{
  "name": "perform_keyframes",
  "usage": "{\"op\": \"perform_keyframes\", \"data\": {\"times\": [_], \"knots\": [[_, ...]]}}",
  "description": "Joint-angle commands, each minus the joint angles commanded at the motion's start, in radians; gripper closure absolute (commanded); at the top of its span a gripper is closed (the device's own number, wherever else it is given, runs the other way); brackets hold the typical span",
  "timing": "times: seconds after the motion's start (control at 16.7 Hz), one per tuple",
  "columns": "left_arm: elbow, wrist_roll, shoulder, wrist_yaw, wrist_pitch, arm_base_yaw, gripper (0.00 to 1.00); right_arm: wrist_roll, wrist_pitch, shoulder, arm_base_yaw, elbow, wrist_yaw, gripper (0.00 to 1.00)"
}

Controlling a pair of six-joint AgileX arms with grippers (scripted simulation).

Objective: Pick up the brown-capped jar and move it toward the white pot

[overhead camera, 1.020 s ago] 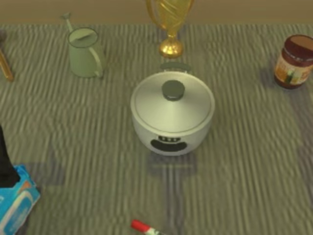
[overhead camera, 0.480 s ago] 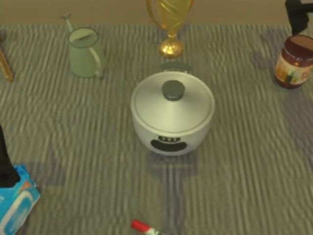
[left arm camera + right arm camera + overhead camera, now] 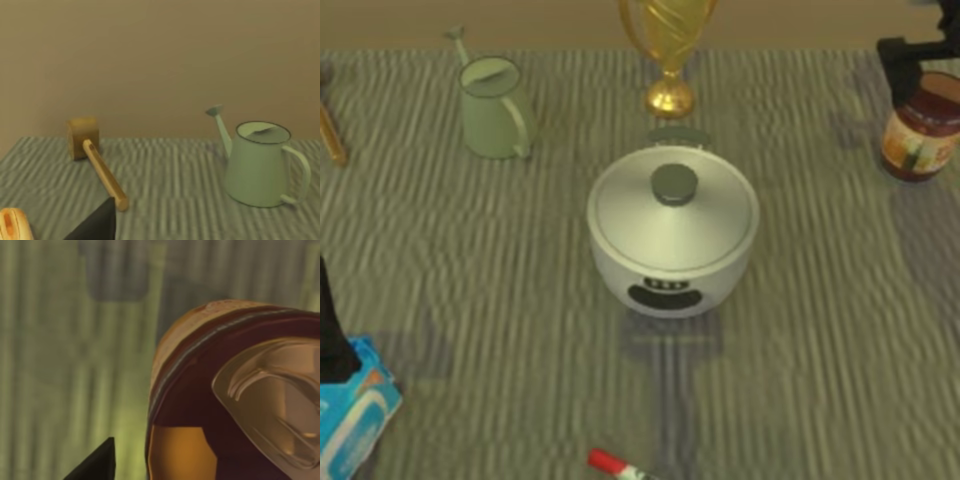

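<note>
Brown-capped jar (image 3: 921,128) sits far right on the table, well apart from white pot (image 3: 672,228). Right gripper (image 3: 917,55) hovers at its lid; grip state unclear. Lift and move pending.

Soft, even, dim-warm light with mild blur in every view.

From above, the white pot (image 3: 672,228) casts a faint shadow on the counter (image 3: 500,260) toward the near edge, and its domed lid shows a dull sheen. In the right wrist view the brown-capped jar (image 3: 235,390) fills the lower right of the frame, out of focus, glare streaking its cap.
</note>
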Motion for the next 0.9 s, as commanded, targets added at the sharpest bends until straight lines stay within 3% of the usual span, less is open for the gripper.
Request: {"op": "perform_keyframes", "data": {"times": [0.3, 0.9], "knots": [[0.000, 0.000, 0.000, 0.000, 0.000, 0.000, 0.00, 0.000, 0.005, 0.002, -0.005, -0.006, 0.000, 0.00], [0.000, 0.000, 0.000, 0.000, 0.000, 0.000, 0.00, 0.002, 0.168, 0.030, 0.002, -0.138, 0.001, 0.00]]}}
